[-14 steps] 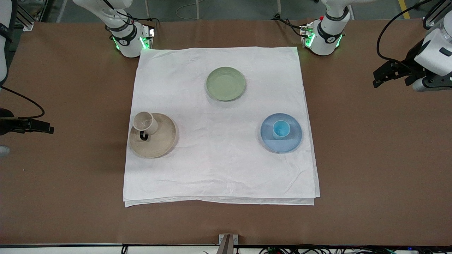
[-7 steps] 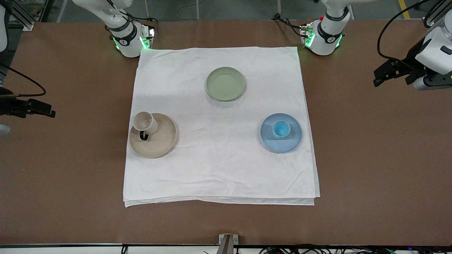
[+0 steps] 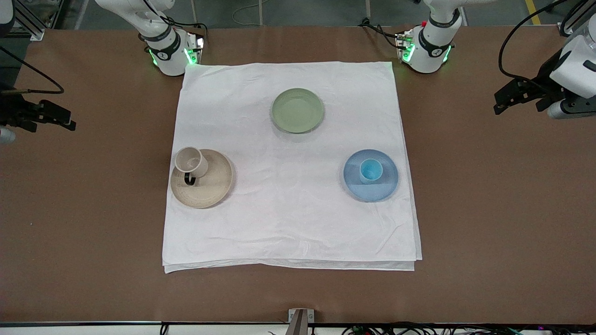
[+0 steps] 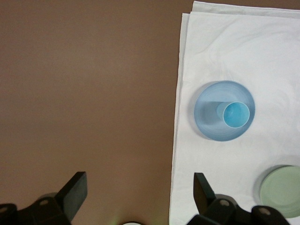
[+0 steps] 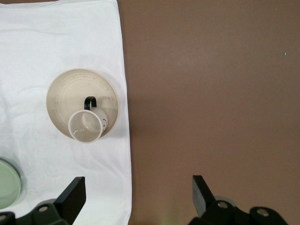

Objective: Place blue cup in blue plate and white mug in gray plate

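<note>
Pulled back up and off to the table (image 3: pixel 93 209) ends with both grippers, left gripper (image 4: pixel 140 197) and right gripper (image 5: pixel 138 197), spread wide and empty, leaving blue cup (image 3: pixel 370 170) standing in blue plate (image 3: pixel 386 186) and white mug (image 3: pixel 191 161) on gray plate (image 3: pixel 212 186), so looked done.

Robotics lab: brown table (image 3: pixel 489 209) with a white cloth, bolted arm bases (image 3: pixel 170 53), cables (image 3: pixel 517 37), aluminium framing (image 3: pixel 32 23).

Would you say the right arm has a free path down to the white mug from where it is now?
Probably yes: the right claw is open over bare table at its own end, and the white mug stands upright and uncovered on the gray plate, with nothing between them.
</note>
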